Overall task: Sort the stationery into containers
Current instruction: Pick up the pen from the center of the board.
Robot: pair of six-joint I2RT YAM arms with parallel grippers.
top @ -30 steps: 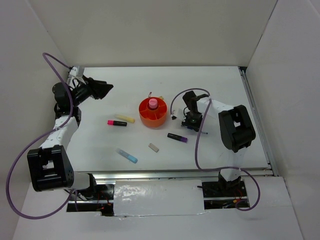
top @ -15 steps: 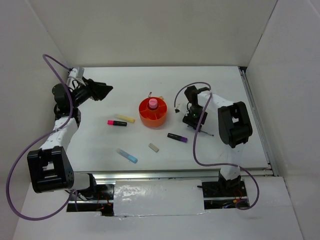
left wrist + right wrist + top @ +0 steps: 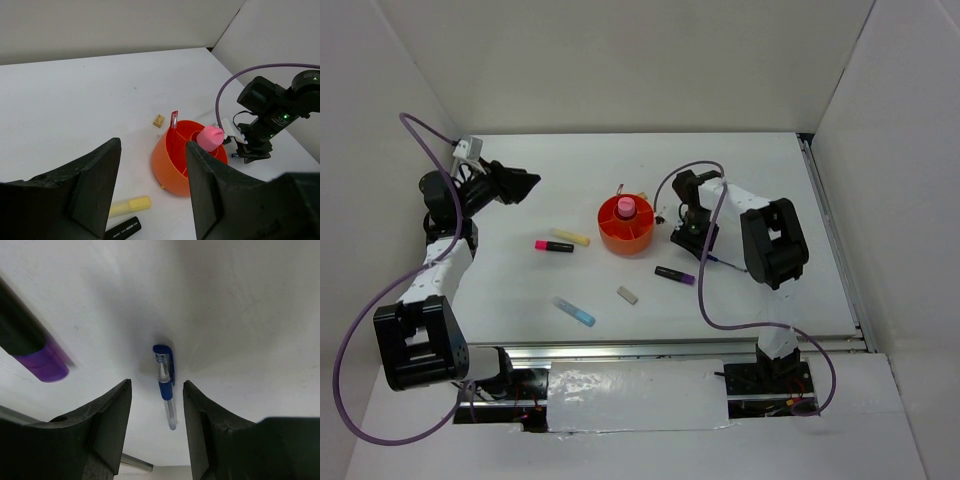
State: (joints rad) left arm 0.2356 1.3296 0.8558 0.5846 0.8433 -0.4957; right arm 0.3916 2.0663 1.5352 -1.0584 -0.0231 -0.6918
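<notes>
The round orange organizer [image 3: 638, 238] stands mid-table with the pink cylinder [image 3: 626, 207] in its central cup and a red pen [image 3: 619, 189] upright in a back compartment. My right gripper [image 3: 685, 235] is open just right of it. In the right wrist view the thin blue pen [image 3: 164, 379] lies on the table in line with the gap of the open gripper [image 3: 156, 388], ungripped. The purple-black marker [image 3: 674, 275] lies nearby. My left gripper [image 3: 525, 180] is open and empty at the far left. The yellow marker [image 3: 571, 238], pink-black marker [image 3: 554, 246], light blue marker [image 3: 575, 312] and eraser [image 3: 627, 295] lie loose.
A small tan cube [image 3: 159, 120] sits behind the organizer [image 3: 167, 167]. White walls close in the table on the left, back and right. A metal rail [image 3: 680, 350] runs along the near edge, and a purple cable [image 3: 705, 300] loops from the right arm.
My right gripper has moved slightly left and opened. My left gripper has drawn slightly left. The loose items have not moved.
</notes>
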